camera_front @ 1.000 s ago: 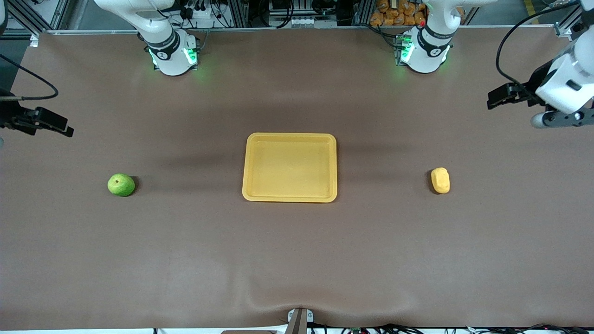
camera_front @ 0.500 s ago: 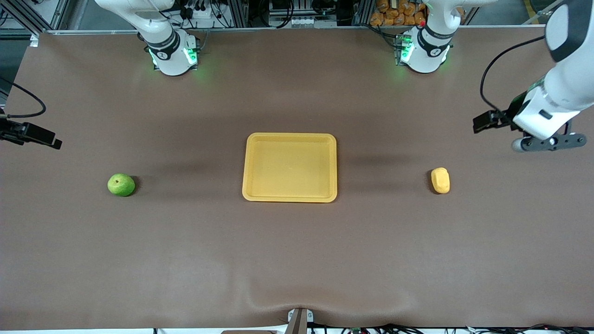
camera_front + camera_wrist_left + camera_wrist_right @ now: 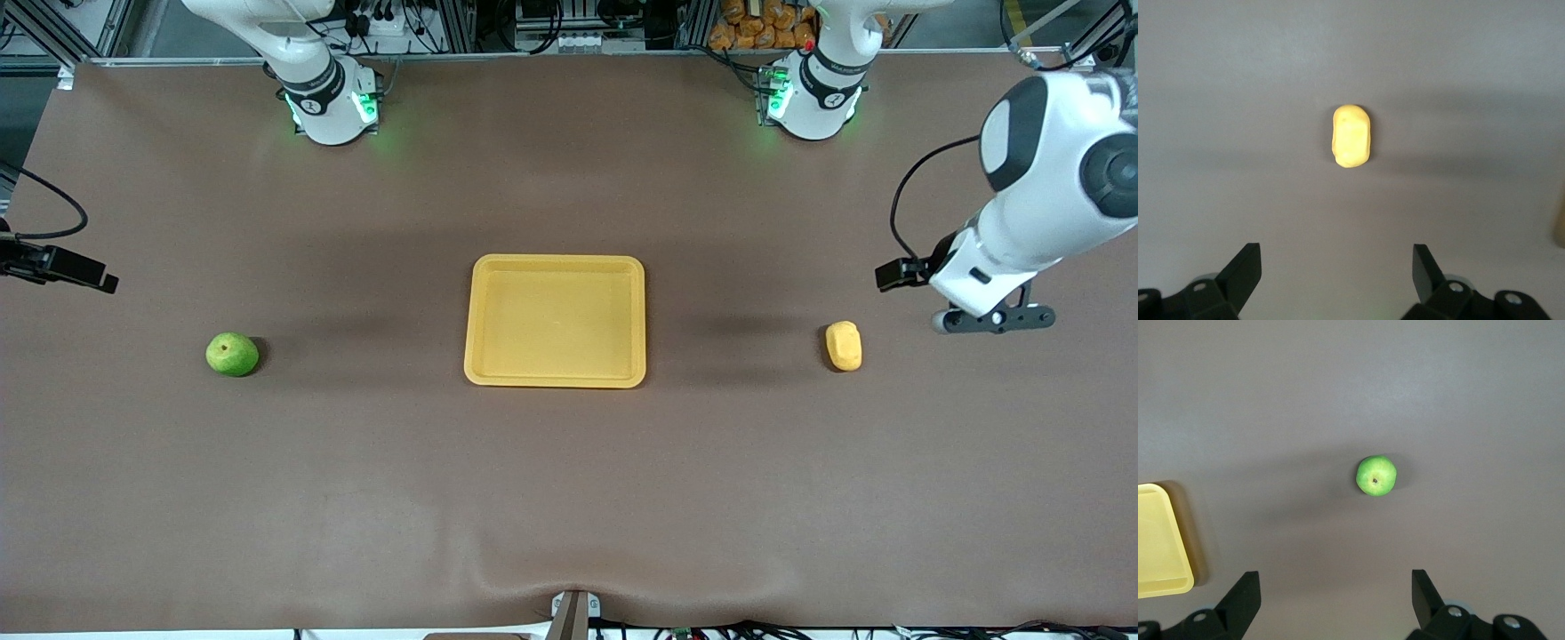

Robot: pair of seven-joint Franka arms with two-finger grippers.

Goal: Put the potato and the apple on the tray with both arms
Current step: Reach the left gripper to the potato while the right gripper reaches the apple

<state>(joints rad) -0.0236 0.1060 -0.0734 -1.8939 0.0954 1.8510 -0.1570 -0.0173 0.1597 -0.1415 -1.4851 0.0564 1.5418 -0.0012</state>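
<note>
Front view, read across the frame from the right arm's end. The right gripper [image 3: 1335,587] is seen at the frame edge, a little above mid-height, over bare table [image 3: 569,498]; in the right wrist view its jaws are spread fully and nothing is held. The apple [image 3: 232,354] rests on the table at mid-height, stem dimple up, well apart from the tray [image 3: 556,260]. The tray sits at frame centre and is empty. The potato [image 3: 844,346] lies at mid-height toward the left arm's end, its long axis running roughly up and down the frame. The left gripper [image 3: 1335,260] hangs over the table just beside the potato, toward the left arm's end; its jaws are likewise wide apart and empty. Step judged to be the approach, neither item yet reached. Each gripper should be centred over its item before descent. For the potato, the jaws are best closed across the short width, since a lumpy oblong may roll if it is pinched endwise. For the apple, the grip should be taken at the widest girth, as a round fruit may squirt out of a high pinch. Closure should be gentle.
</note>
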